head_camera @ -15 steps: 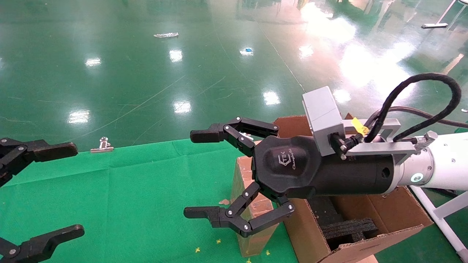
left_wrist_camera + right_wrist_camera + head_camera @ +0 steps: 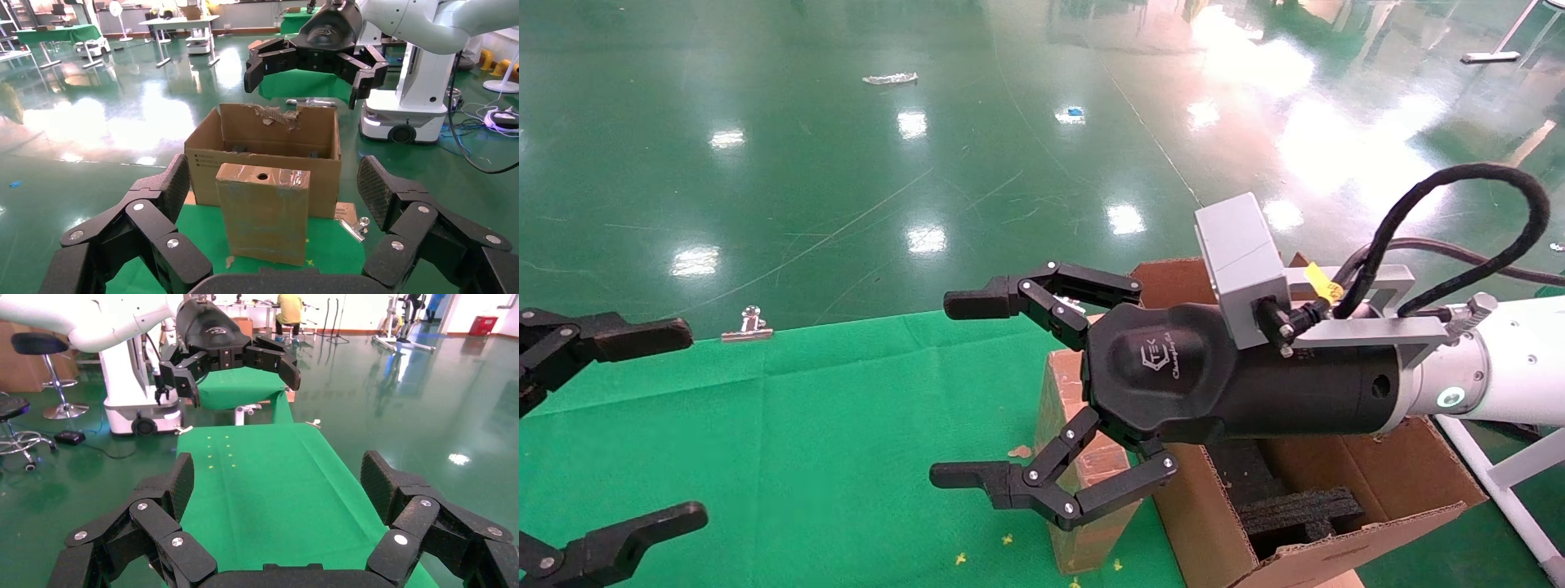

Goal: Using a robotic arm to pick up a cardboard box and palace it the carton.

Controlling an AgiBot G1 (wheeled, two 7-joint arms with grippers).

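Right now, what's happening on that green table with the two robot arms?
Nothing is gripped yet. The cardboard box stands upright on the green cloth, right beside the carton. The right claw hangs open above the box, while the left claw, also open, faces it from across the table.

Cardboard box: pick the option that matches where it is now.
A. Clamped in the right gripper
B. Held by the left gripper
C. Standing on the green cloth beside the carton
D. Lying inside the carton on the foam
C: the cardboard box stands upright on the green cloth beside the carton, while the right gripper and the left gripper are both open and empty.
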